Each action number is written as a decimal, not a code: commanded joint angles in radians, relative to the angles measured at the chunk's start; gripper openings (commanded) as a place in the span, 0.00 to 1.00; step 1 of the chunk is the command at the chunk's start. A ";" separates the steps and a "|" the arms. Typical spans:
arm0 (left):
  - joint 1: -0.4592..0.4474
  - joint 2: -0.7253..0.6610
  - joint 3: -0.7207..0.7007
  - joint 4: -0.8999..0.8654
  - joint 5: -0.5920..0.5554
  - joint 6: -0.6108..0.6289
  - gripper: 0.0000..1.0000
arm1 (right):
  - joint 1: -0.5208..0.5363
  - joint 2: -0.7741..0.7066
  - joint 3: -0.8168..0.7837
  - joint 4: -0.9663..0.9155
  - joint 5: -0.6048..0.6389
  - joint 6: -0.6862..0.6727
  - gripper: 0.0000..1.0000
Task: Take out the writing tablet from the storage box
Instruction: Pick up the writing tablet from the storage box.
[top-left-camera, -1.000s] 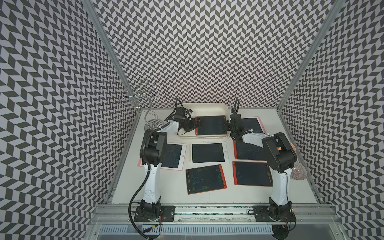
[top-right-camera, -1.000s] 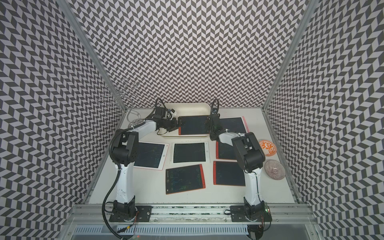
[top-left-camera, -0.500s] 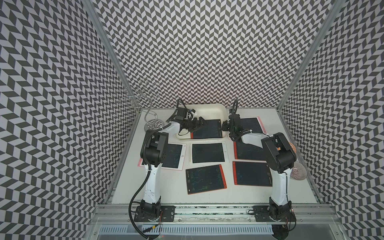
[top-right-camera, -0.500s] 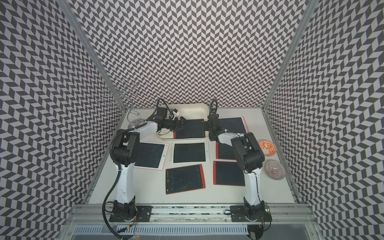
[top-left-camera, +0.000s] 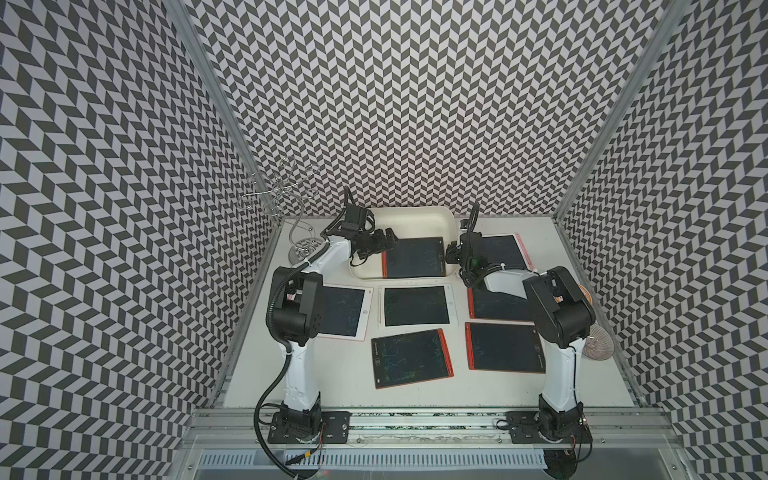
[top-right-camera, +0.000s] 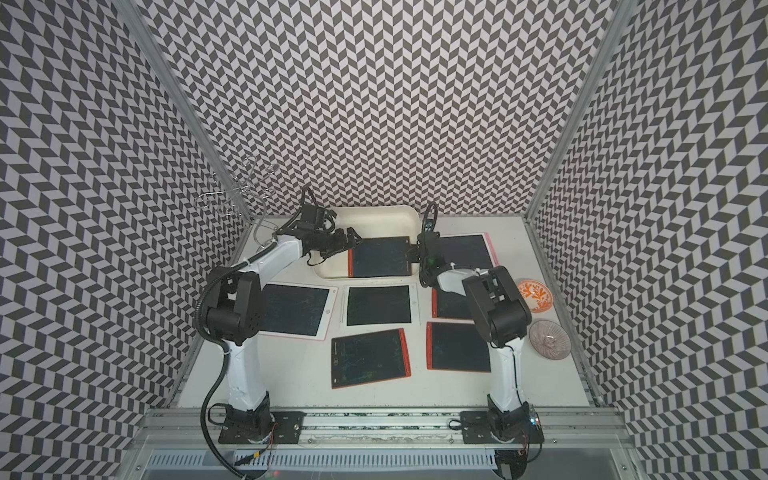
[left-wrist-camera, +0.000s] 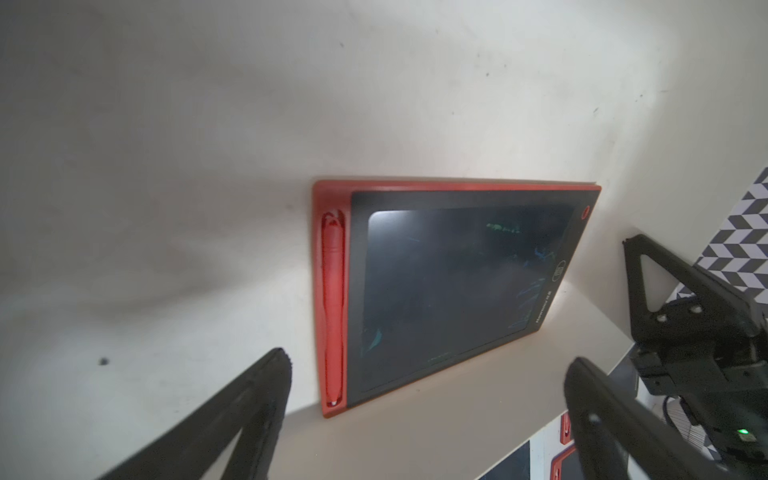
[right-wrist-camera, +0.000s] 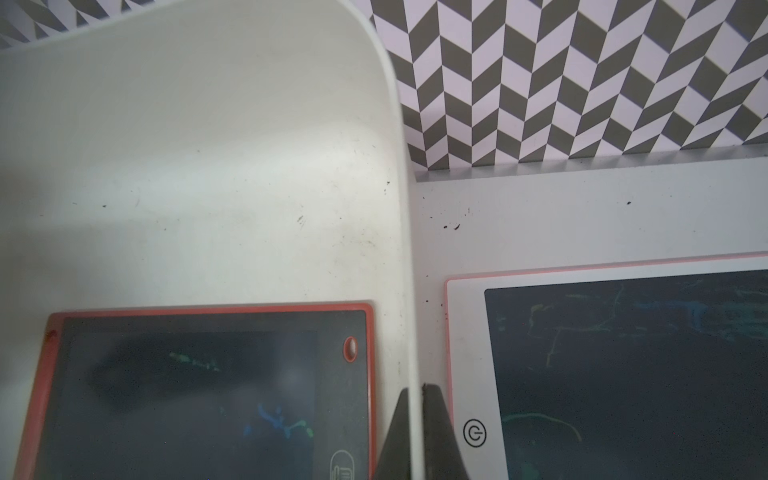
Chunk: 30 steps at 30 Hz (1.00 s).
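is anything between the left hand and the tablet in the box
Nothing visible does: the open left hand faces the tablet across bare floor of the box. The right hand pinches the box wall on the opposite side.

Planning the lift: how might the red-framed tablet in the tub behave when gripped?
The writing tablet looks thin and rigid: probably light, stiff. Close to the storage box wall, its edges seem hard to catch. Its stylus might slip out.

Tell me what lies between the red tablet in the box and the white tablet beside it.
The wall of the storage box, pinched by the right gripper, then a strip of bare table. The right wrist view shows it.
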 joint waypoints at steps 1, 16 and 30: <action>0.004 0.015 -0.030 -0.051 -0.037 0.027 0.99 | 0.005 -0.069 -0.003 0.192 0.016 -0.005 0.00; -0.034 0.094 -0.081 0.010 0.016 0.030 0.99 | 0.006 -0.080 -0.053 0.260 0.018 -0.003 0.00; -0.094 0.082 -0.115 0.173 0.260 -0.088 0.99 | 0.009 -0.070 -0.043 0.249 -0.007 0.003 0.00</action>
